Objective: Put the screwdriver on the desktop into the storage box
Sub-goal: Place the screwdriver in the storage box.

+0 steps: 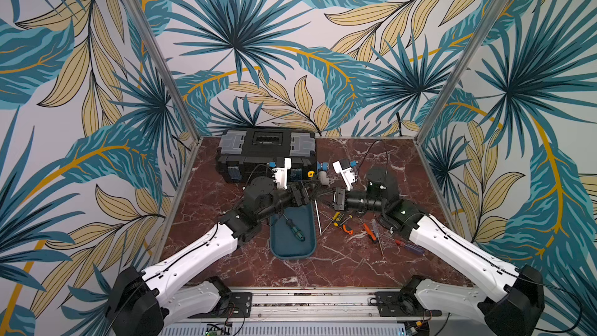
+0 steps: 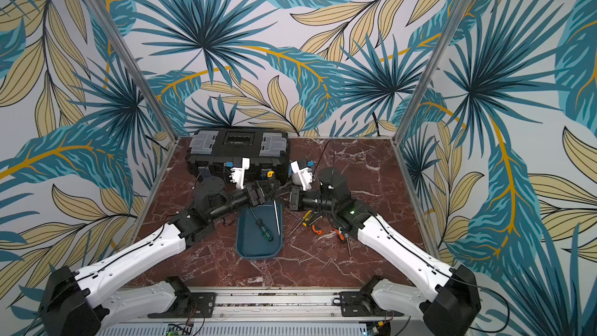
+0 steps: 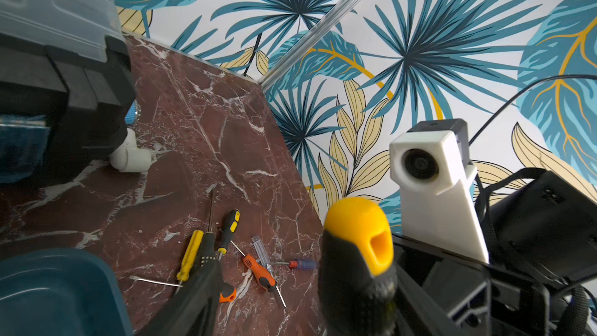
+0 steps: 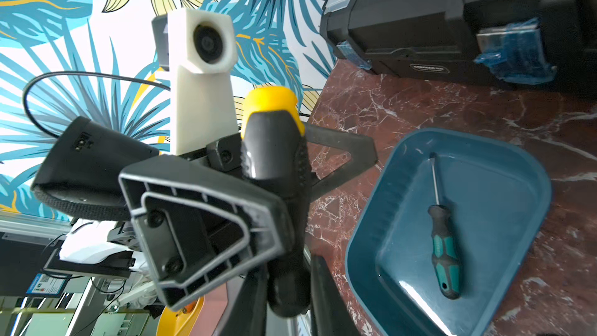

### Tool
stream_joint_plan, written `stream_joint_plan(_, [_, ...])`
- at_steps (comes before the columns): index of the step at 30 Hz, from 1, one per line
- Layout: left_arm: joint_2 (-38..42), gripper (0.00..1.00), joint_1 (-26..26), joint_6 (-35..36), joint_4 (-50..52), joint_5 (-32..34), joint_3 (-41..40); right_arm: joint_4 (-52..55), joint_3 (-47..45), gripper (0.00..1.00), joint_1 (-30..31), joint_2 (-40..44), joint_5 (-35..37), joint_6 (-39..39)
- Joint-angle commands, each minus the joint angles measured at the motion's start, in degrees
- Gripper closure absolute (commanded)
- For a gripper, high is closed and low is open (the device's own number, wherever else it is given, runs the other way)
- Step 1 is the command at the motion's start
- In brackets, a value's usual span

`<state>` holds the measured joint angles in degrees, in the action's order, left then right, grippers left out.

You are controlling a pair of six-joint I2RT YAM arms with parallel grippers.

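Note:
A screwdriver (image 4: 274, 156) with a black handle and yellow cap hangs above the far end of the storage box (image 1: 290, 255), a teal tray on the desktop (image 1: 339, 263). Its thin shaft (image 1: 318, 218) points down near the tray's right rim. My right gripper (image 4: 287, 273) is shut on the handle. My left gripper (image 3: 300, 273) stands open around the same handle (image 3: 355, 269): one finger (image 4: 210, 237) lies against it, while the other is well apart. Both grippers meet over the tray in both top views, left (image 2: 265, 190) and right (image 2: 292, 198). A green-and-black screwdriver (image 4: 444, 253) lies inside the tray.
Several loose screwdrivers lie on the marble right of the tray, among them a yellow-black one (image 1: 337, 218), an orange one (image 1: 368, 232) and a red-blue one (image 1: 410, 247). A black toolbox (image 1: 266, 153) stands at the back, with a white pipe elbow (image 3: 130, 156) beside it.

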<state>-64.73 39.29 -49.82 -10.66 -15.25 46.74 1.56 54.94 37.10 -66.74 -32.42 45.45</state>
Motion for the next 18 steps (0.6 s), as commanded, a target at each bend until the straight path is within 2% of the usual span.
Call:
stream_joint_plan(1, [0.3,0.34,-0.2,-0.8,-0.9,-0.5,2.0,-2.6,1.0,1.0,0.8,-0.6,-1.5,0.3])
stream_joint_plan(3, [0.3,0.43,-0.2,-2.4,-1.5,0.7,1.7,-2.5,0.8,1.0,0.9,-0.8,-1.3,0.3])
stream_joint_plan(9, [0.0,0.82,-0.4,-9.7,-6.7,3.7,-1.6,-2.6,-0.4,1.0,1.0,-0.1,-1.0,0.9])
stream_joint_plan(10, [-0.1,0.89,-0.6,-10.2,-6.6,3.9,-1.7,-2.5,-0.7,0.96,1.0,0.1,-0.8,1.0])
stream_joint_plan(11, [-0.2,0.94,-0.8,-10.4,-6.6,4.0,-1.7,-2.1,-0.8,0.86,1.0,0.3,-0.6,1.0])
stream_joint_plan(12, [-0.1,0.98,-1.0,-10.6,-6.6,4.0,-1.7,-1.6,-0.9,0.76,1.0,0.5,-0.4,0.8])
stream_joint_plan(13, [-0.1,1.0,-1.4,-10.9,-6.6,3.9,-1.7,-0.5,-0.9,0.6,1.0,0.7,-0.2,0.5])
stream_joint_plan(14, [0.0,1.0,-1.9,-11.2,-6.6,3.7,-1.7,0.8,-0.8,0.52,1.0,0.9,-0.1,0.1])
stream_joint_plan(16, [0.5,1.0,-3.2,-12.3,-7.2,3.0,-2.2,2.8,-0.9,0.39,1.0,1.4,-0.9,-0.7])
stream_joint_plan(18, [0.9,1.0,-4.7,-13.3,-8.9,1.7,-3.0,3.1,-1.8,0.33,1.0,2.3,-2.4,-0.6])
